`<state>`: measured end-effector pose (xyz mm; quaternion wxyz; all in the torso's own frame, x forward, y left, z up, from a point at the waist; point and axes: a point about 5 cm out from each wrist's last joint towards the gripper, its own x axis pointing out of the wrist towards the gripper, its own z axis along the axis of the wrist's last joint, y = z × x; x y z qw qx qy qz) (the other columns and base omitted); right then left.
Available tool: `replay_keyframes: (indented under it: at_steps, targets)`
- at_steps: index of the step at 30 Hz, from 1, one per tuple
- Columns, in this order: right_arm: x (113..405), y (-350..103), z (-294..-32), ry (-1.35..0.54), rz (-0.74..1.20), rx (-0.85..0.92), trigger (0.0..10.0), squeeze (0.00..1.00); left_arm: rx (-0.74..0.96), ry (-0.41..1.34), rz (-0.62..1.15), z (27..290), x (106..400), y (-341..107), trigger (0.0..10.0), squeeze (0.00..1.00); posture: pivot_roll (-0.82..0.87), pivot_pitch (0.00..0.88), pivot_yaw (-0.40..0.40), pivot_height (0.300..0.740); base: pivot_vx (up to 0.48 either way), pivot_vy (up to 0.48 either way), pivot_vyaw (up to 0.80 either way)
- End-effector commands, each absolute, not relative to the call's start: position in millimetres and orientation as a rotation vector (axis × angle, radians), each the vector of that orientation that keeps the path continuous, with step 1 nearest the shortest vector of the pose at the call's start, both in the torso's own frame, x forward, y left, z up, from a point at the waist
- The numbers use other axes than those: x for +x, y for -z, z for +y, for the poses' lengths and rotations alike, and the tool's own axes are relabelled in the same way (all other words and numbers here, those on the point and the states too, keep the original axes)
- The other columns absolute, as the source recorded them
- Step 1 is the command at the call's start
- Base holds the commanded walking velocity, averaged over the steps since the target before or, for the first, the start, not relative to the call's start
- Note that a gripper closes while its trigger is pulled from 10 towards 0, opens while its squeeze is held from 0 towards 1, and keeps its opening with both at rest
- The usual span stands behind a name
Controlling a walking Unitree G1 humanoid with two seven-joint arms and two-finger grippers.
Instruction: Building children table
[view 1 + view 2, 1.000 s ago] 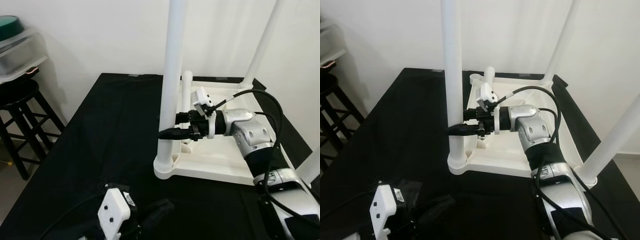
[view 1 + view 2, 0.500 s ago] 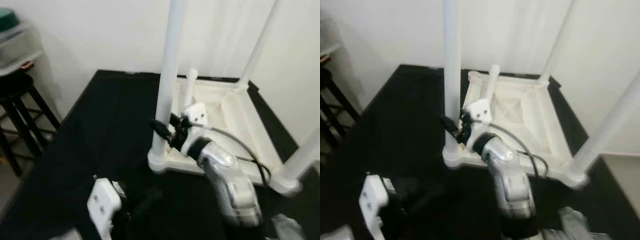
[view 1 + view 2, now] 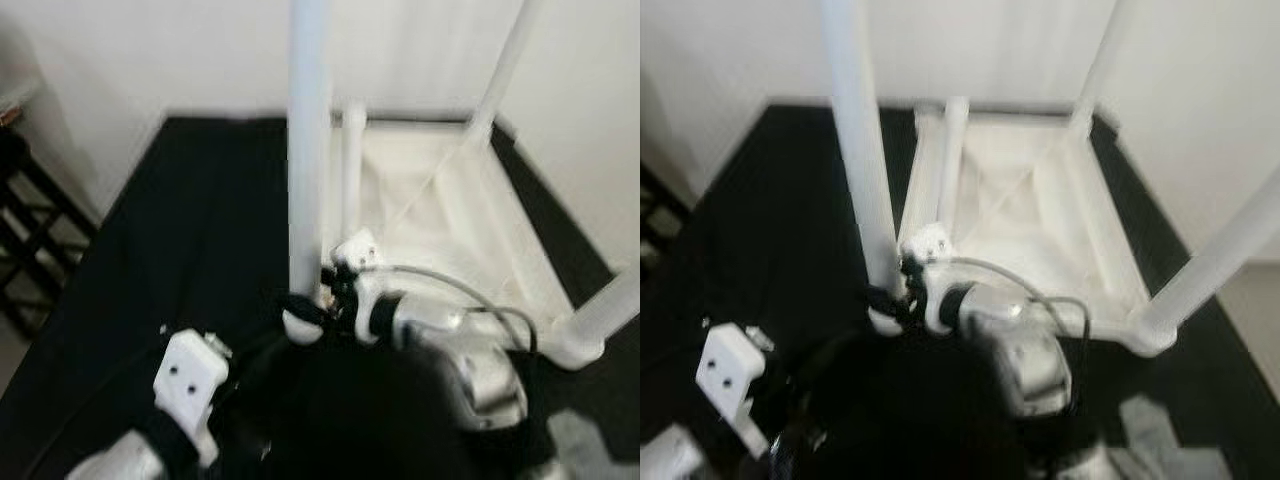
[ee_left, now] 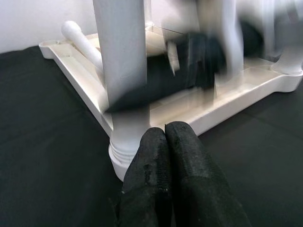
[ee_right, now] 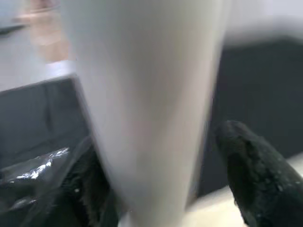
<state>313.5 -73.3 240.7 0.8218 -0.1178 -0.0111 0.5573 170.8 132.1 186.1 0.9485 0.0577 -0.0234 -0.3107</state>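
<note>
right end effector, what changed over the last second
The right end effector slid down the near leg, from about mid-height to just above the socket at the tabletop's corner, its fingers still straddling the leg. The head camera tilted too, so the whole picture shifted. The left end effector stayed low, shut, near the leg's base. The table stayed upside down on the black cloth.
</note>
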Motion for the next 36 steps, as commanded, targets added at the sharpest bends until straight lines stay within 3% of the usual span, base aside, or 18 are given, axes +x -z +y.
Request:
replay_keyframes:
  at_steps: [1, 6, 11, 12, 20, 25, 30, 32, 33, 34, 36]
  targets:
    - [312.6, -240.1, -69.8, -1.319, -0.072, -0.267, 10.0, 0.0, 0.121, 0.633, -0.036, 131.9, 171.0, -181.8, 10.0, 0.0, 0.05, 0.144, -0.052, 0.74, 0.0, 0.0, 0.0]
    - [338.4, -253.6, -76.0, -1.439, -0.04, -0.236, 10.0, 0.0, 0.131, 0.597, -0.051, 130.5, 176.3, -178.1, 10.0, 0.0, 0.06, 0.117, -0.059, 0.74, 0.0, 0.0, 0.0]
    - [343.6, -258.9, -78.5, -1.493, -0.029, -0.191, 10.0, 0.0, 0.122, 0.591, -0.052, 130.3, 177.2, -176.1, 10.0, 0.0, 0.06, 0.112, -0.056, 0.74, 0.0, 0.0, 0.0]
    - [345.2, -259.5, -79.3, -1.508, -0.022, -0.182, 0.0, 0.0, 0.12, 0.591, -0.052, 130.1, 177.4, -175.5, 10.0, 0.0, 0.06, 0.111, -0.054, 0.74, 0.0, 0.0, 0.0]
    - [353.3, -260.0, -86.4, -1.55, -0.026, -0.173, 0.0, 0.0, 0.112, 0.593, -0.053, 129.9, 178.5, -173.8, 10.0, 0.0, 0.06, 0.112, -0.051, 0.74, 0.0, 0.0, 0.0]
    - [356.2, -253.0, -99.4, -1.441, -0.034, -0.211, 0.0, 0.0, 0.107, 0.59, -0.061, 128.4, 179.0, -173.3, 10.0, 0.0, 0.05, 0.118, -0.051, 0.74, 0.0, 0.0, 0.0]
    - [339.0, -234.7, -110.5, -1.112, -0.004, -0.128, 0.0, 0.0, 0.1, 0.592, -0.067, 127.6, 179.9, -174.8, 10.0, 0.0, 0.04, 0.147, -0.077, 0.74, 0.0, 0.0, 0.0]
    - [327.0, -201.3, -93.5, -0.731, 0.039, -0.011, 0.0, 0.0, 0.099, 0.592, -0.07, 127.5, 180.0, -175.1, 10.0, 0.0, 0.03, 0.154, -0.073, 0.74, 0.0, 0.0, 0.0]
    - [327.0, -201.3, -93.5, -0.731, 0.039, -0.011, 0.0, 0.0, 0.099, 0.592, -0.07, 127.5, 180.0, -175.1, 10.0, 0.0, 0.03, 0.154, -0.073, 0.74, 0.0, 0.0, 0.0]
    - [315.4, -186.6, -90.8, -0.549, 0.067, 0.028, 0.0, 0.0, 0.099, 0.592, -0.071, 127.5, 180.3, -175.6, 10.0, 0.0, 0.03, 0.159, -0.069, 0.74, 0.0, 0.0, 0.0]
    - [284.1, -158.7, -64.5, -0.558, 0.137, 0.085, 0.0, 0.0, 0.098, 0.594, -0.072, 126.9, 182.4, -175.4, 10.0, 0.0, 0.03, 0.148, -0.051, 0.74, 0.0, 0.0, 0.0]
